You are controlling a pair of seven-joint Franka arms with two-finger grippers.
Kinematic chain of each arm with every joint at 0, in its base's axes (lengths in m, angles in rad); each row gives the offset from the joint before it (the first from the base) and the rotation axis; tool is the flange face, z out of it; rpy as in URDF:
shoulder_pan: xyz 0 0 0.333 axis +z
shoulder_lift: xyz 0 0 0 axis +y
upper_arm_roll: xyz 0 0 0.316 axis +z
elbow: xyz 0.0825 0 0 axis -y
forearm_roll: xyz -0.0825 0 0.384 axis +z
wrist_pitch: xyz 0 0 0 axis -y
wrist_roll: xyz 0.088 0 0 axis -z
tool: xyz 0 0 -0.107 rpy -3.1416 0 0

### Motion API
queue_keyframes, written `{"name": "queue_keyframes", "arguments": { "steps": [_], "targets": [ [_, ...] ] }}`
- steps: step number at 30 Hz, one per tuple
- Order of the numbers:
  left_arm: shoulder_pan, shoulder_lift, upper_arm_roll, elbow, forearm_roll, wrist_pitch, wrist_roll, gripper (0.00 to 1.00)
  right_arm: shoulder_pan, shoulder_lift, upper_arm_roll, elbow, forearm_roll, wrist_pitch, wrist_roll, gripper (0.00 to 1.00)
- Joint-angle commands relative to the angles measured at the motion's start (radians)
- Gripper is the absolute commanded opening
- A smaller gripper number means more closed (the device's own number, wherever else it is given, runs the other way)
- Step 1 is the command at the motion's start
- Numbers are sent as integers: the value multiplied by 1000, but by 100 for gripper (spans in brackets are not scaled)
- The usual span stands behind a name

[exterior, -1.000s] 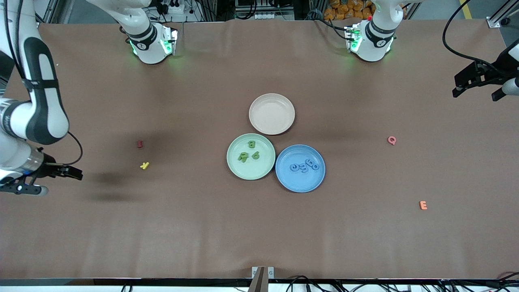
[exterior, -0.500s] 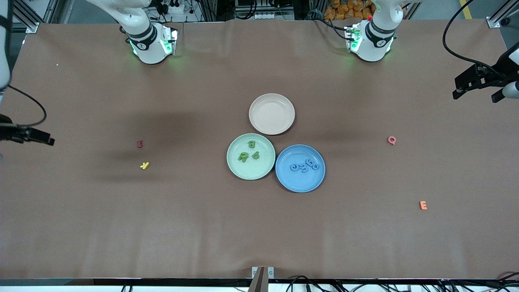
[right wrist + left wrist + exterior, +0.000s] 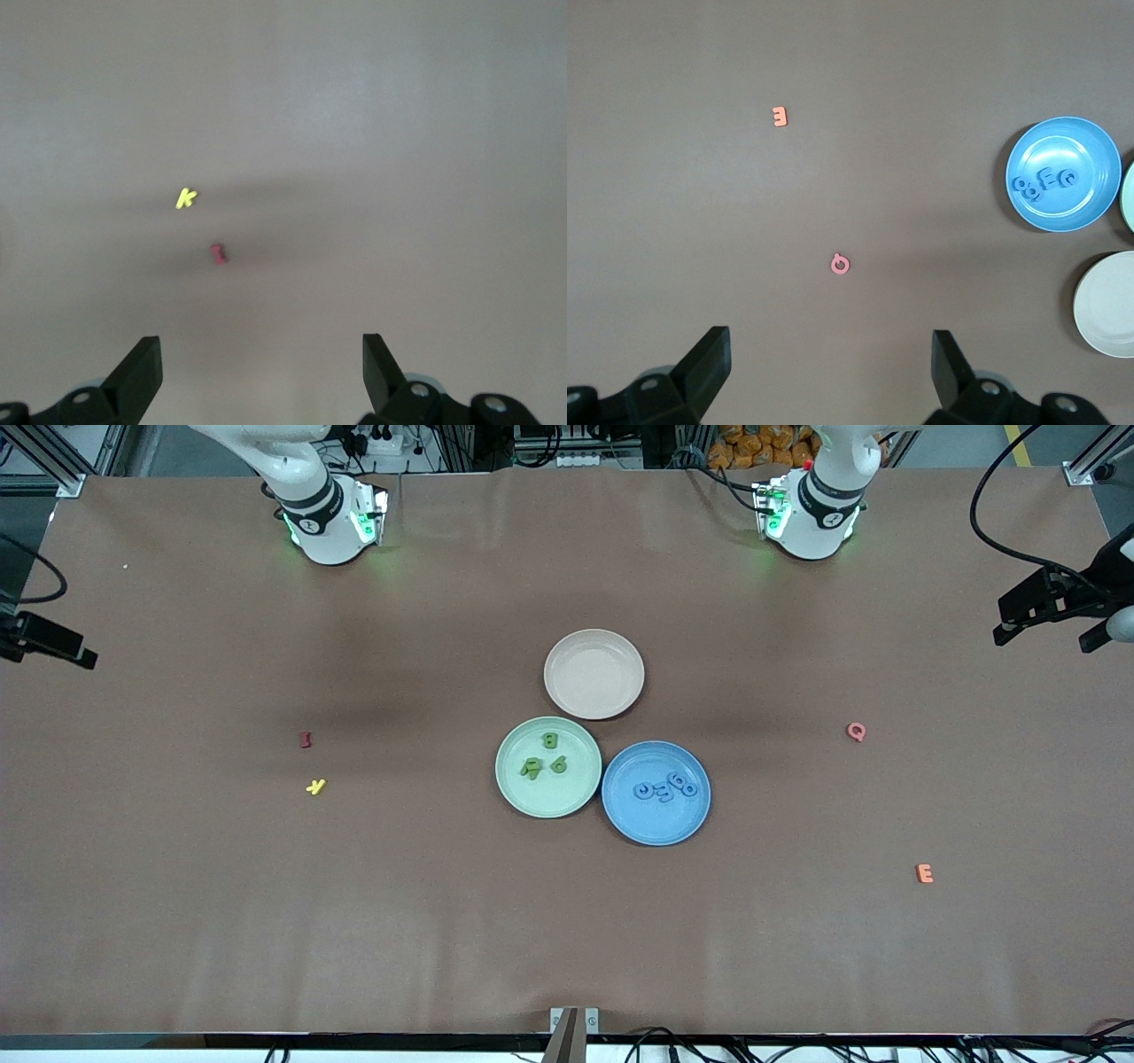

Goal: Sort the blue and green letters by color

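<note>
Left gripper point(image 3: 824, 372) up at the left arm's end of the table point(image 3: 443, 921), fingers spread wide, nothing between them; right gripper point(image 3: 257, 372) up at the right arm's end, likewise wide apart and holding nothing. Landmark: green plate point(image 3: 523, 797) near table centre. Blue plate point(image 3: 656, 824) touches it on the side toward the left arm's end; cream plate point(image 3: 594, 691) sits just beside it, farther from the front camera. Green letters point(image 3: 544, 758) lie in the green plate, clustered, possibly four, though the overlap makes the count unsure. Blue letters point(image 3: 666, 786) lie bunched in the blue plate. Well off from the green plate toward the left arm's end: pink letter point(image 3: 855, 732) and orange letter point(image 3: 924, 873), the orange one nearer the camera. Toward the right arm's end: dark red letter point(image 3: 306, 739) and yellow letter point(image 3: 315, 786), near each other.
</note>
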Motion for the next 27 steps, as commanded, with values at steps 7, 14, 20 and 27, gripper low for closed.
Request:
{"name": "queue_keyframes", "arguments": {
  "steps": [7,14,20,27],
  "targets": [
    [-3,23,1,30,-22,-22,-14,100,0,-86,85,-7,18,-92,106,100],
    [0,23,1,30,-23,-22,-16,100,-2,-92,105,-65,17,-30,106,100],
    [0,23,1,30,-23,-22,-14,100,-2,-107,105,-109,17,22,107,100],
    [-1,23,1,30,-23,-22,-14,100,-2,-115,106,-116,15,20,104,100]
  ]
}}
